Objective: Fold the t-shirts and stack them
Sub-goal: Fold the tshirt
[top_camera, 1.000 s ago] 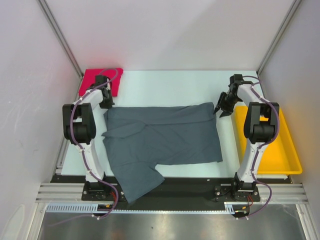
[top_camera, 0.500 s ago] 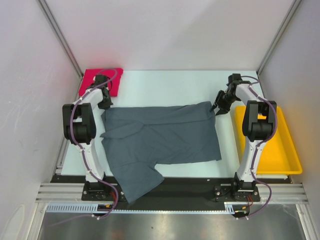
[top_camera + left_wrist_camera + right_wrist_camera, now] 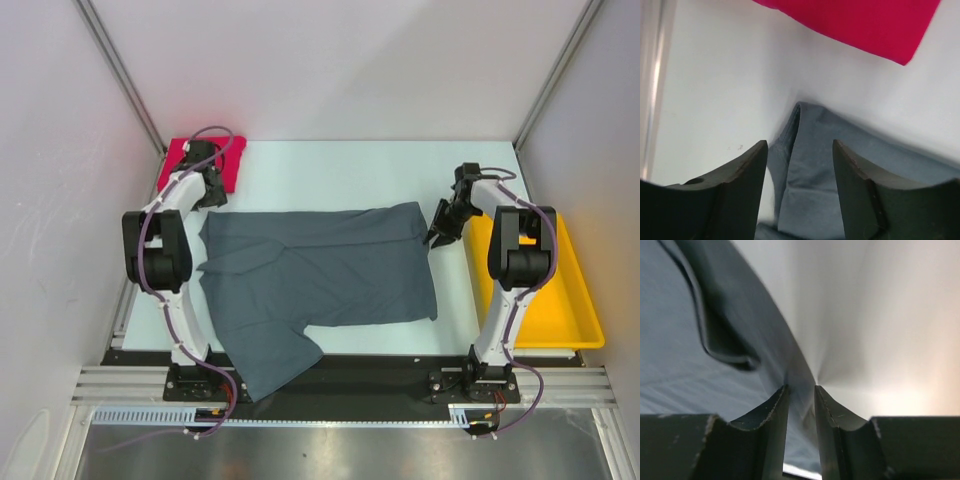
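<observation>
The grey t-shirt [image 3: 320,270] lies spread flat across the table, one sleeve hanging over the near edge. The folded pinkish-red t-shirt [image 3: 180,160] sits in the back left corner. My left gripper [image 3: 211,197] hovers open over the grey shirt's back left corner [image 3: 810,125], cloth below the gap but not pinched, with the red t-shirt [image 3: 865,20] just beyond. My right gripper [image 3: 436,234] is at the grey shirt's back right edge [image 3: 680,365]. Its jaws stand narrowly apart astride a raised ridge of that cloth [image 3: 801,387].
A yellow plastic tray [image 3: 575,300] sits at the table's right edge, close beside the right arm. White walls and metal frame posts enclose the back and sides. Bare white tabletop [image 3: 340,170] lies behind the grey shirt.
The left gripper has opened and let go of the grey shirt's back left corner. The right gripper has moved forward onto the shirt's right edge and narrowed its jaws. The shirt shifted slightly left.
</observation>
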Controlling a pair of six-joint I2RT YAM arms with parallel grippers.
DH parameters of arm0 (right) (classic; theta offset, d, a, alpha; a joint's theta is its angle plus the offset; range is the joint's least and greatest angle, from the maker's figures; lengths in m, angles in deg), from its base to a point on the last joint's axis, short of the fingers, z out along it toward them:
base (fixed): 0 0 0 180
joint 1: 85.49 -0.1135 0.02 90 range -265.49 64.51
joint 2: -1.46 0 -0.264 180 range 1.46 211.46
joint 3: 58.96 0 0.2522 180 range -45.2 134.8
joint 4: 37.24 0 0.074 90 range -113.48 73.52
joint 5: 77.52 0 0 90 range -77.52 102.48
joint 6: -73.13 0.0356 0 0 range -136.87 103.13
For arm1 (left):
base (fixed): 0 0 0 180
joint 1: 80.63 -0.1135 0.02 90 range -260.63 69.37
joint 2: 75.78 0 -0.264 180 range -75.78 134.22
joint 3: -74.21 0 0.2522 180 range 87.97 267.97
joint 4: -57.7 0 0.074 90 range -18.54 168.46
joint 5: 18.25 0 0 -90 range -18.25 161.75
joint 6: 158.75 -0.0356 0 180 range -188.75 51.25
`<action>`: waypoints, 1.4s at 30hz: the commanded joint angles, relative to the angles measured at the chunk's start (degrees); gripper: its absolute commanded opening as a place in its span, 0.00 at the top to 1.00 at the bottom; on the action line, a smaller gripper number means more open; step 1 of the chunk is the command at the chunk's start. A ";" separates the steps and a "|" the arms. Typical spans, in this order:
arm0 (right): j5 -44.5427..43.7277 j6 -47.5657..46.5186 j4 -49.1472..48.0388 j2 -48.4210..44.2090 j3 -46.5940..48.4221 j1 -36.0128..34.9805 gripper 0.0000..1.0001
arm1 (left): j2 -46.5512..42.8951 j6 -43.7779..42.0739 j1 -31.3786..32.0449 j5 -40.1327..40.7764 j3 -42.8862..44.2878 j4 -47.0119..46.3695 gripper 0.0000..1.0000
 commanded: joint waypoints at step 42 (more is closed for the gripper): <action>-6.72 -6.53 0.53 -18.98 -14.45 -0.73 0.33 | -35.74 6.54 25.23 -5.85 -29.59 3.15 0.47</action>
